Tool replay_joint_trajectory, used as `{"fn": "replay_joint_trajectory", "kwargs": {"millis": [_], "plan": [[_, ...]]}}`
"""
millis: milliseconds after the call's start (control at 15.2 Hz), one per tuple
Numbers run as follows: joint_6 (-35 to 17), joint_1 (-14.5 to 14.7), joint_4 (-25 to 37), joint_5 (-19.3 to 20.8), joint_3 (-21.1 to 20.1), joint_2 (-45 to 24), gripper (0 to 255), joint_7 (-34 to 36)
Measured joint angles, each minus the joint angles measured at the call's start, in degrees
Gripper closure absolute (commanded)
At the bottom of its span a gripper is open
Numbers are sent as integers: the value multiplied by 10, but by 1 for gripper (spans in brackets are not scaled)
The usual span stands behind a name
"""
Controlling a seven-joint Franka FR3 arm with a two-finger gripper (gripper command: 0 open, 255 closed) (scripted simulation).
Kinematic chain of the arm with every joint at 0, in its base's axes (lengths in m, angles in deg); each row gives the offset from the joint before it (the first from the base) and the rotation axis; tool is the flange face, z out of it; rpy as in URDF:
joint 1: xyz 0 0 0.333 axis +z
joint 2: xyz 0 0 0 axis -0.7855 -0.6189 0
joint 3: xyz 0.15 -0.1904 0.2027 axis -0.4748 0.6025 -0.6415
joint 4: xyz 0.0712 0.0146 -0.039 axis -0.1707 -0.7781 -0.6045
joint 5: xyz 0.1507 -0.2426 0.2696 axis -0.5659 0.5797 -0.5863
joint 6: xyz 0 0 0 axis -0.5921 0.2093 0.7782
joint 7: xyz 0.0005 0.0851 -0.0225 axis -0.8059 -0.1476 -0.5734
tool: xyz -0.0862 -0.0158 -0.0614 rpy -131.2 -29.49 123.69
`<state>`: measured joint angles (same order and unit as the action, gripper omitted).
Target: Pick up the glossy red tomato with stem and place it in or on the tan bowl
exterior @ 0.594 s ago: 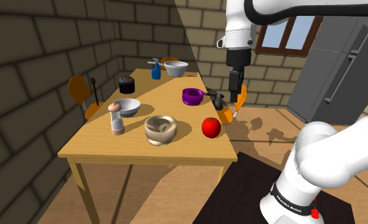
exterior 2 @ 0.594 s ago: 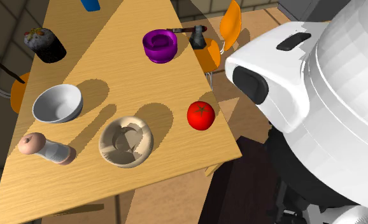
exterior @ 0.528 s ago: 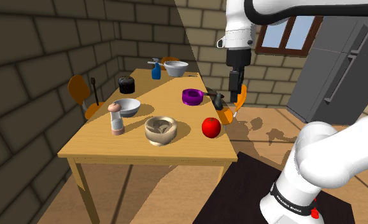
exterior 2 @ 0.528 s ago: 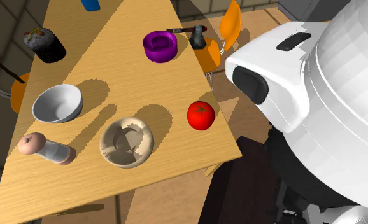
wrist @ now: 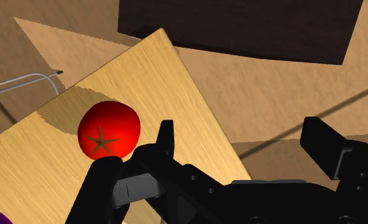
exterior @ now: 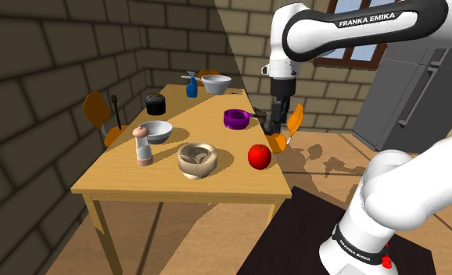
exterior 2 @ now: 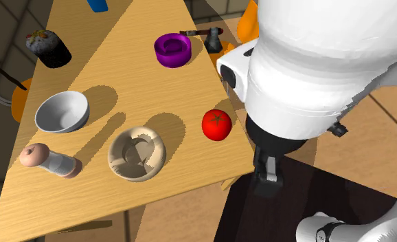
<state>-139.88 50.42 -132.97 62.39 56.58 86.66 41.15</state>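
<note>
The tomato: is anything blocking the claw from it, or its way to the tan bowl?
Nothing visible does. Only bare table lies between the tomato and the tan bowl, and nothing sits between the open gripper and the tomato.

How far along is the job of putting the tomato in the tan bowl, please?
Nothing looks done yet: the red tomato sits on the table, apart from the tan bowl. In hand: the gripper hangs open near the tomato, not around it. Left: lower onto it, grasp, lift, and set it in the bowl.
</note>
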Motion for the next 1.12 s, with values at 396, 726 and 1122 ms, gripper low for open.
{"fn": "replay_joint_trajectory", "kwargs": {"millis": [396,726,1122], "plan": [[-107,-20,-7,23,45,-82,0,-36],[-197,-35,2,32,84,-165,0,-72],[-284,-46,53,12,123,-285,0,-118]]}}
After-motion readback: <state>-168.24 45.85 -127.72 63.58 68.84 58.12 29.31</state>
